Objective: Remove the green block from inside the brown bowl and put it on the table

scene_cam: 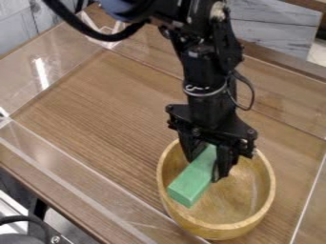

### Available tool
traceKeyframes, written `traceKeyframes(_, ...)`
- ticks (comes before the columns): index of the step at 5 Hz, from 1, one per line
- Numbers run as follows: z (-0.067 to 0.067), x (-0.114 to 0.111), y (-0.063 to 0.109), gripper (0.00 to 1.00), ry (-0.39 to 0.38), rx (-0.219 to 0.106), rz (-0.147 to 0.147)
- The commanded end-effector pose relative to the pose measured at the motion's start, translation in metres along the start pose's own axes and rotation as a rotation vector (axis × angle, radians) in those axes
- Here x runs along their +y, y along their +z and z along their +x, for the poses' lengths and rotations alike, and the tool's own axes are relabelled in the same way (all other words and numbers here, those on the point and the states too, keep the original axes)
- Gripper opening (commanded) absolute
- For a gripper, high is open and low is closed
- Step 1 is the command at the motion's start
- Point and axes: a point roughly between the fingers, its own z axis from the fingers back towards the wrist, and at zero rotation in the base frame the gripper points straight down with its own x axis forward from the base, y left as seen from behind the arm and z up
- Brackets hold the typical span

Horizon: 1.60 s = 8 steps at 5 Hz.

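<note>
The brown bowl (249, 205) sits on the table (102, 105) at the lower right of the view. My black gripper (212, 162) points down over the bowl's left half and is shut on the upper end of the green block (193, 181). The block hangs tilted, with its lower end near the bowl's left rim, just above the inside. I cannot tell whether that end still touches the bowl.
Low clear plastic walls (51, 143) edge the table on the left and front. The black arm (192, 38) reaches in from the top. A grey wall surface (280, 29) lies behind the table at the upper right.
</note>
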Motion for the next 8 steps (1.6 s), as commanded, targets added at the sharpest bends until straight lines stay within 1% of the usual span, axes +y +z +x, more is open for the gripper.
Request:
traceKeyframes(1, 0.014, -0.001, 0.021, 0.0, -0.002, -0.08, -0.019)
traceKeyframes(4, 0.017, 0.006, 0.028, 0.0, 0.009, -0.094, -0.039)
traceKeyframes(8, 0.023, 0.015, 0.027, 0.0, 0.02, -0.105, -0.058)
